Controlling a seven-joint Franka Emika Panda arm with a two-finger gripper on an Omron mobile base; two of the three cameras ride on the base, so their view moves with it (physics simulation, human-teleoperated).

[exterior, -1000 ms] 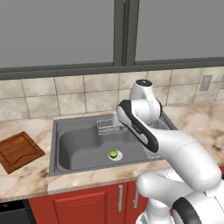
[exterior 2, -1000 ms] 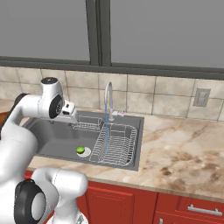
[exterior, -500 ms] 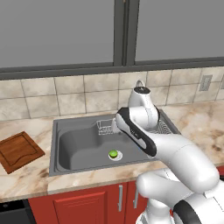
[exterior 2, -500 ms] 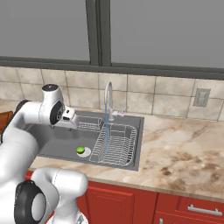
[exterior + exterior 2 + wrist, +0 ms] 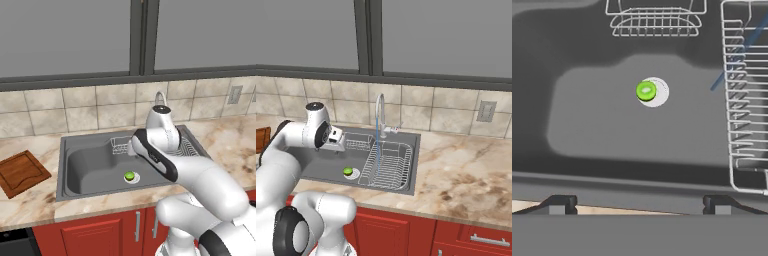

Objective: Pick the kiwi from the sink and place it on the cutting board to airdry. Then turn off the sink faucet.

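Observation:
The kiwi is a small bright green fruit lying on the left edge of the round silver drain, on the floor of the dark grey sink. My gripper hangs open above the basin's near side, well above the kiwi, with nothing between its fingertips. At the sink's back stands the silver gooseneck faucet, with a thin blue stream of water running from it. The reddish-brown cutting board lies on the counter left of the sink.
A wire dish rack fills the sink's right part, and a small wire basket hangs at the back wall. Marble counter spreads to the right; a tiled wall and window stand behind.
My arm has sunk a little and the hand has come lower over the sink. The kiwi, board and faucet have stayed put.

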